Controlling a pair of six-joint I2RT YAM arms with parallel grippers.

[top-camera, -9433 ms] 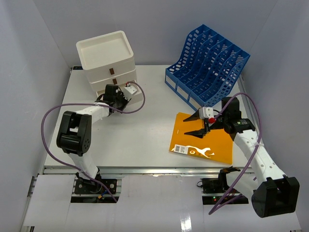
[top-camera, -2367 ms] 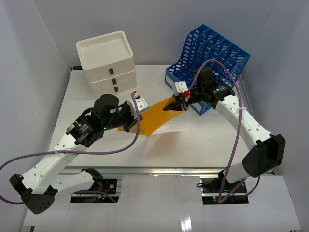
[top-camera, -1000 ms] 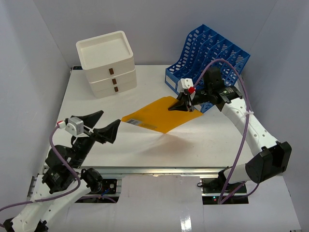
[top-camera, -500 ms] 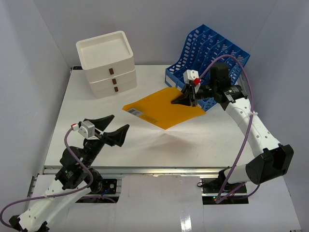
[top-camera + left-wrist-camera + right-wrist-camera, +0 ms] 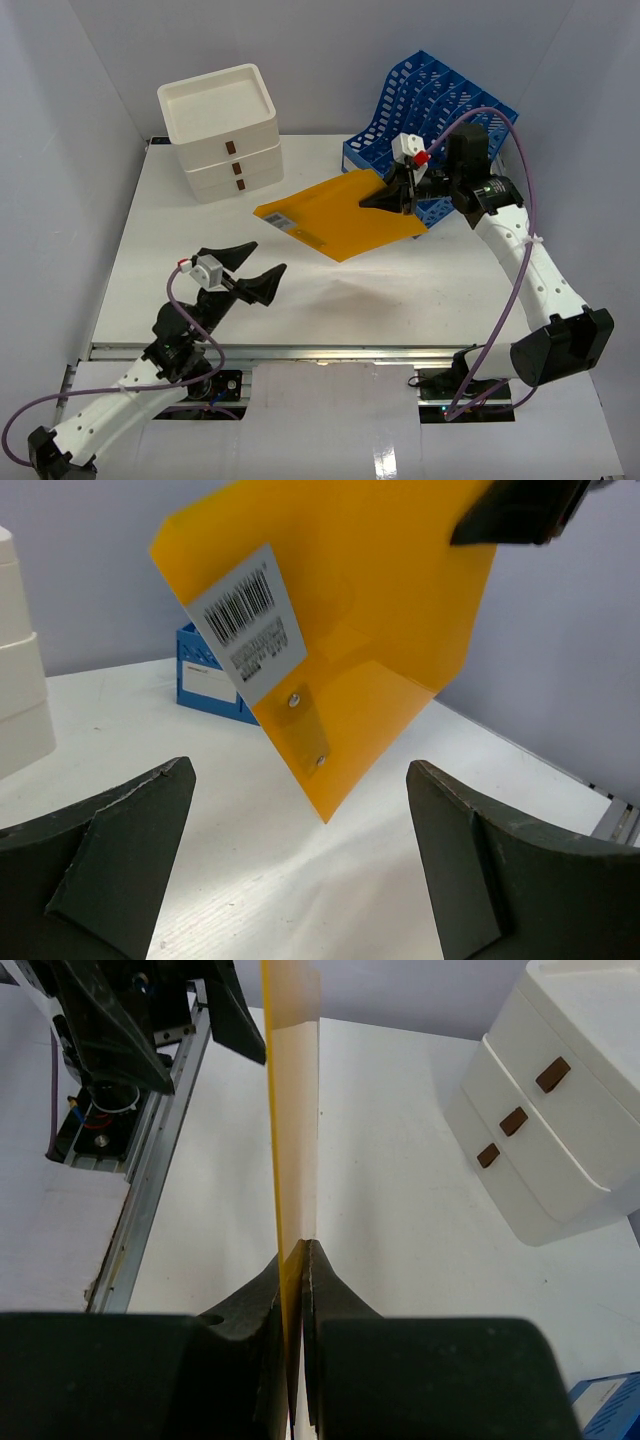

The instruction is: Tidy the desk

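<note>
Overhead, the large flat white desk [image 5: 160, 220] filled the view, its metal rail running along the 6 o'clock edge. The right gripper [image 5: 398, 195] had its two black fingers pressed together on one edge of a thin, stiff orange plastic folder [image 5: 340, 215]. The folder was clear of the tabletop and tilted, just past the middle of the desk toward 1 o'clock. From the right wrist the sheet showed edge-on, pinched between the fingertips [image 5: 310, 1260].

A white rectangular barcode label [image 5: 245, 620] sat near the folder's upper corner at 10 o'clock in the left wrist view. Its black bars were plain, but the print beneath them was too small to read. Below the label ran a narrow orange strip with two small metal studs.

The left gripper [image 5: 250, 272] hung over the desk at 7 o'clock, its fingers spread wide and holding nothing, pointed toward the folder and well apart from it.

A blue plastic slotted file rack [image 5: 450, 115] stood at 1 o'clock, just behind the right gripper. A white three-drawer box [image 5: 225, 135] with small brown handles stood at 11 o'clock.
</note>
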